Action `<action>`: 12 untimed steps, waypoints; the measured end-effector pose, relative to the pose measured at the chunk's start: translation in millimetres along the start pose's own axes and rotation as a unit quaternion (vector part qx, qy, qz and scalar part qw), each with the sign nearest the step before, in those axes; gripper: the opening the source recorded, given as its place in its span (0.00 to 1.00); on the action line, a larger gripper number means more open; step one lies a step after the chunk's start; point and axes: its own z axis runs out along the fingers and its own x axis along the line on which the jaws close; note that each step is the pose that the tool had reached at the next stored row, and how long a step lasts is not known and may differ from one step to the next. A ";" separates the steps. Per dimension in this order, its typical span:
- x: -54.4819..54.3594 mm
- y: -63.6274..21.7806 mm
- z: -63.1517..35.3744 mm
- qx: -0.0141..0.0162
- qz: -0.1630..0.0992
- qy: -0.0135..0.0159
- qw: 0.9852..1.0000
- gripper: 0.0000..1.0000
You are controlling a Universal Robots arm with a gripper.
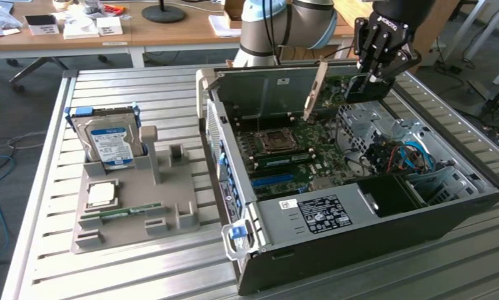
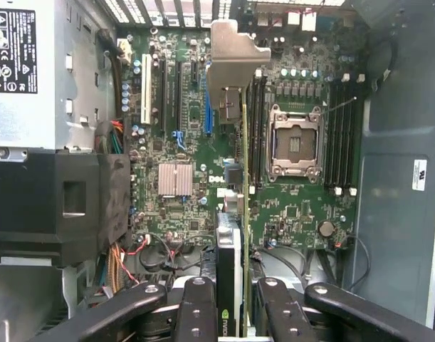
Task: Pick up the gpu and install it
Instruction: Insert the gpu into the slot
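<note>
The gpu [image 1: 359, 92] hangs upright over the open computer case [image 1: 232, 187], its silvery end bracket [image 1: 316, 90] pointing down toward the motherboard [image 1: 316, 156]. My gripper [image 1: 373, 78] is shut on the card's dark end, above the back right of the case. In the wrist view the gpu [image 2: 231, 242] shows edge-on between my fingers [image 2: 196, 313], with the bracket [image 2: 235, 64] far ahead over the expansion slots [image 2: 174, 85]. The card's lower edge sits above the board; whether it touches a slot I cannot tell.
A grey holder tray [image 1: 179, 215] at the exterior view's left carries a silver hard drive [image 1: 112, 140], a processor [image 1: 102, 194] and a green memory stick [image 1: 124, 211]. Inside the case are the power supply [image 1: 316, 212], the processor socket [image 1: 274, 140] and loose cables [image 1: 399, 156].
</note>
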 end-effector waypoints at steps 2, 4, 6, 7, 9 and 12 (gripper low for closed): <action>0.0 0.0 0.0 0.000 0.000 0.000 1.000 0.27; 0.0 0.1 0.0 0.000 0.000 0.000 1.000 0.27; 0.0 0.1 0.0 0.000 0.000 0.000 1.000 0.27; 0.0 0.1 0.1 0.000 0.000 0.000 1.000 0.27; 0.0 0.1 0.0 0.000 0.000 0.000 1.000 0.27; 0.0 0.1 1.5 0.000 0.000 0.000 1.000 0.27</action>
